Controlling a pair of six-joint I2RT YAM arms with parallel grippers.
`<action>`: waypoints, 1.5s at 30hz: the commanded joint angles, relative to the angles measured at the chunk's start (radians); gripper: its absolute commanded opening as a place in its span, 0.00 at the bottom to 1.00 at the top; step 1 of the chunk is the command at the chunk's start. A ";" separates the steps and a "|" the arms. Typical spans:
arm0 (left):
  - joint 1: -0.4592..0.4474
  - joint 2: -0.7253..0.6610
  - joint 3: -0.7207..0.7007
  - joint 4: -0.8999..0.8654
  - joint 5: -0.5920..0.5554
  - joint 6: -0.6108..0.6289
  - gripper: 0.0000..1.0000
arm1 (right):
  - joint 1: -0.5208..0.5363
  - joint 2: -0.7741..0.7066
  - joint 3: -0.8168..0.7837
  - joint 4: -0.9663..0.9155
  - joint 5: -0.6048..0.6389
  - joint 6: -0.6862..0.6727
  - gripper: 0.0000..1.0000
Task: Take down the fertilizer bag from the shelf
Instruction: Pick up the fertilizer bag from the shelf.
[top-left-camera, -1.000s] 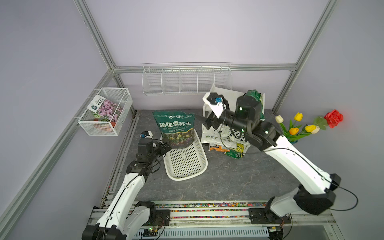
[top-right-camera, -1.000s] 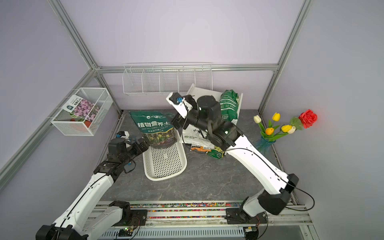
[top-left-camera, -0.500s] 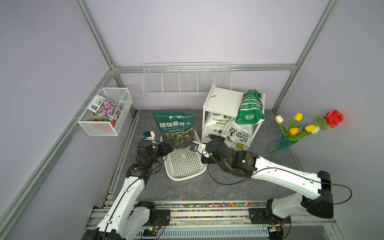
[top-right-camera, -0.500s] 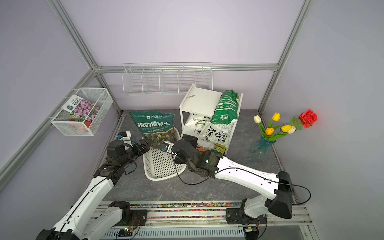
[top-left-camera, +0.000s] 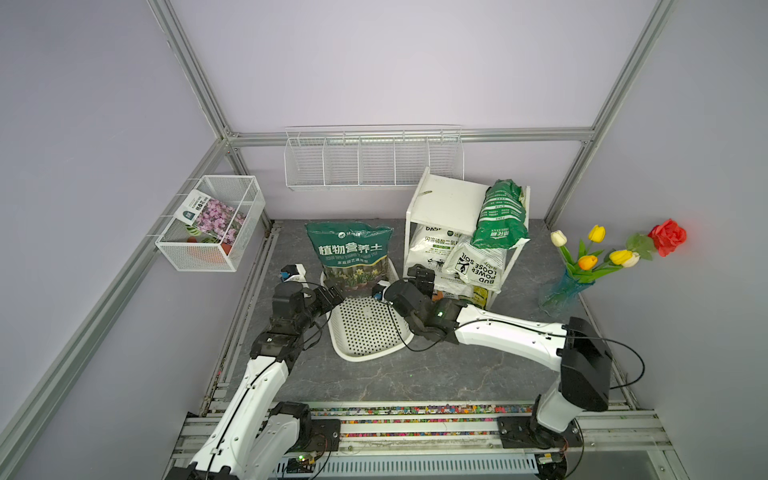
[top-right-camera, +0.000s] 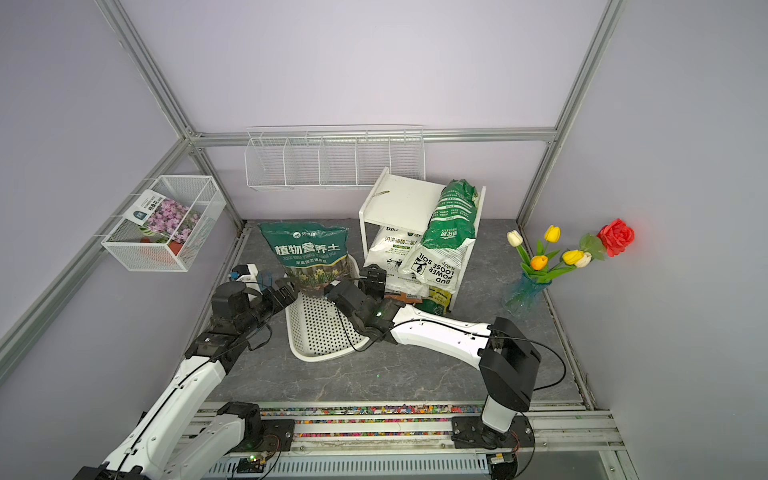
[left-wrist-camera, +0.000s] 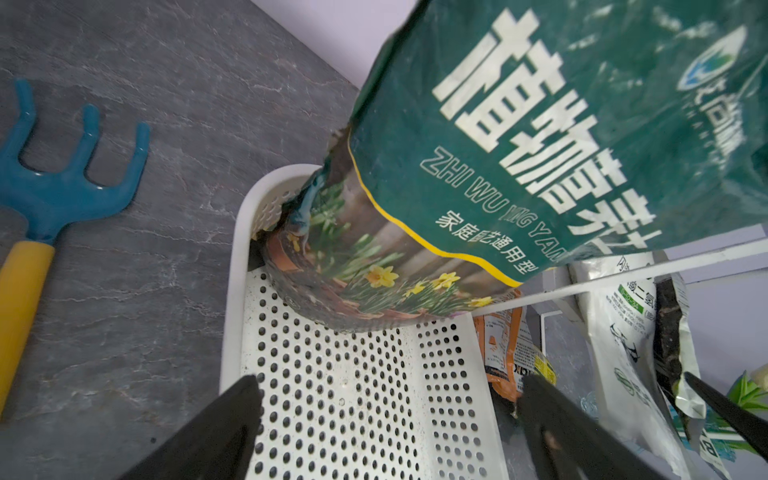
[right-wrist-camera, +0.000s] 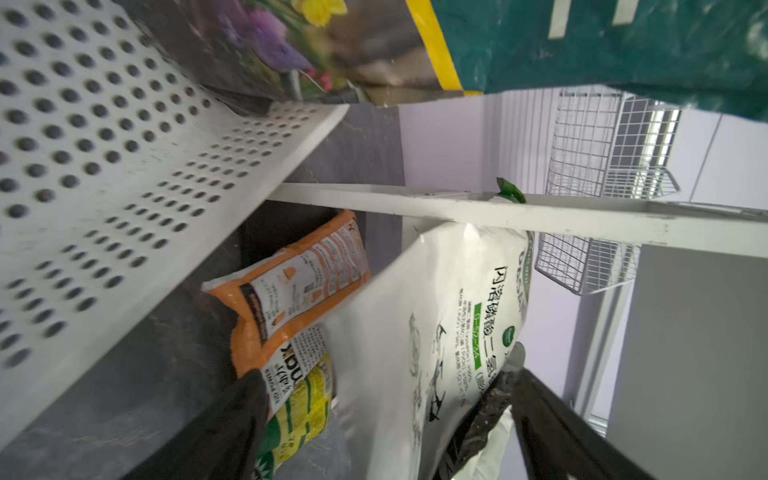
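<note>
Shelf (top-left-camera: 444, 199) stood at the back of the tabletop (top-left-camera: 415, 374). Its top board carried a green bag (top-left-camera: 500, 216) overhanging the front edge. The middle board held the white fertilizer bag (top-left-camera: 430, 253) and, beside it, a loose-soil bag (top-left-camera: 478, 266) leaning outward. An orange packet (right-wrist-camera: 291, 291) and a yellow packet (right-wrist-camera: 303, 407) lay on the bottom board. A perforated tray (top-left-camera: 365, 332) held a soil bag (top-left-camera: 351, 253) standing upright at its far end. A mesh basket (top-left-camera: 195, 257) contained a seed packet (top-left-camera: 212, 216). A vase (top-left-camera: 565, 291) held tulips and a rose. Left end effector (left-wrist-camera: 388, 386) hung over the tray with jaws spread, empty. Right end effector (right-wrist-camera: 386, 378) was also spread and gripping nothing, facing the fertilizer bag at the shelf front.
</note>
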 joint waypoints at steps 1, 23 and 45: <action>0.004 -0.010 -0.011 -0.012 -0.034 0.016 1.00 | -0.017 0.043 -0.007 0.112 0.075 -0.067 0.90; 0.004 0.017 -0.026 0.002 -0.031 0.001 1.00 | -0.022 -0.020 0.186 -0.178 -0.125 0.211 0.00; 0.004 0.011 -0.032 0.013 -0.022 -0.005 1.00 | -0.002 -0.250 0.320 -0.283 -0.309 0.420 0.00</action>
